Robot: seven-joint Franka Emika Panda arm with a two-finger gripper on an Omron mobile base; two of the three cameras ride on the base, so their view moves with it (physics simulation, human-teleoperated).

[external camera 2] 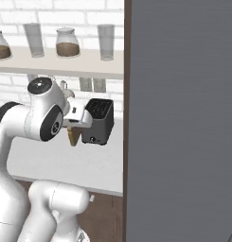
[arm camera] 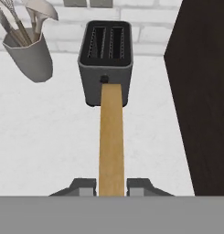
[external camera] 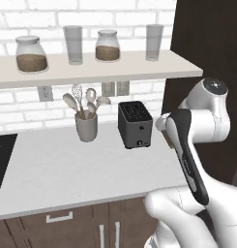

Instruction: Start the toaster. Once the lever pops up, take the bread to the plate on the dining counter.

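The dark boxy toaster (external camera: 135, 125) (external camera 2: 99, 122) (arm camera: 105, 64) stands on the wall counter by the brick backsplash, both slots empty from above. My gripper (arm camera: 111, 187) (external camera 2: 74, 128) hovers in front of it, above the counter, shut on the bread (arm camera: 111, 137). The tan slice shows edge-on in the hand view, reaching toward the toaster's front knob. In the right base view the bread (external camera 2: 73, 137) hangs below the hand. The plate and the dining counter are out of view.
A grey utensil crock (external camera: 86, 127) (arm camera: 29, 55) stands left of the toaster. A shelf (external camera: 91, 70) above carries jars and glasses. A tall dark cabinet side (arm camera: 200, 91) (external camera 2: 183, 118) rises close on the right. A black cooktop (external camera: 1, 160) lies at far left.
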